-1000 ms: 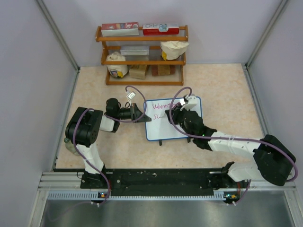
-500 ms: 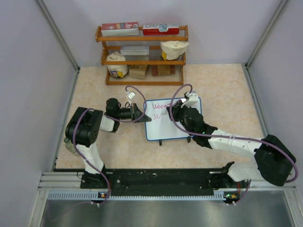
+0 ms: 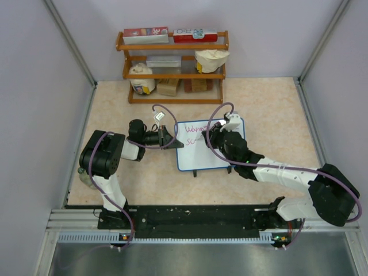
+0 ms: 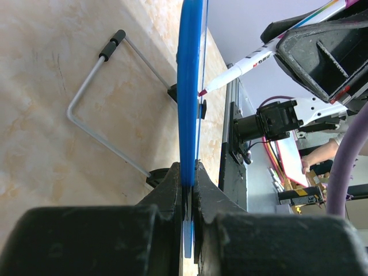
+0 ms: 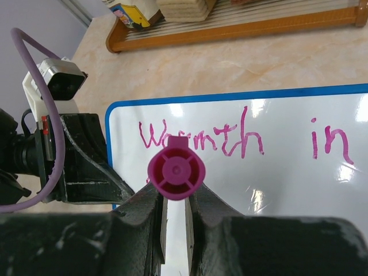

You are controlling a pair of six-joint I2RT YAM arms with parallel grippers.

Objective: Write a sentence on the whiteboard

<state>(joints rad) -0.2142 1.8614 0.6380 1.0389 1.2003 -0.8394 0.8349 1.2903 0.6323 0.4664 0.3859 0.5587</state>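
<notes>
Top view: a tan table (image 3: 270, 109) with a wooden shelf (image 3: 172, 66) of packages at twelve o'clock; the whiteboard (image 3: 198, 158), white in a blue frame, sits at the centre; the left gripper (image 3: 172, 141) meets its edge at nine o'clock; the right gripper (image 3: 214, 138) reaches in from four o'clock and hangs over the board's upper middle; pink writing (image 3: 192, 129) fills a top line, and a few letters start a second line beneath

Left wrist view: the board is seen edge-on as a blue strip running toward twelve o'clock; the left jaws are pinched tight on that edge at six o'clock; a bent wire stand (image 4: 103, 103) lies behind the board at ten o'clock; a marker (image 4: 247, 60) slants in from two o'clock, its tip right at the white face, though contact cannot be told for certain

Right wrist view: the right jaws are narrow, clamped round the marker, whose magenta end faces the camera; beyond it the board reads "Warmth in"

The sentence looks partly written, with the second line in hand; the next move probably calls for light, even tip pressure and small sideways strokes toward three o'clock, while the left arm steadies the board
</notes>
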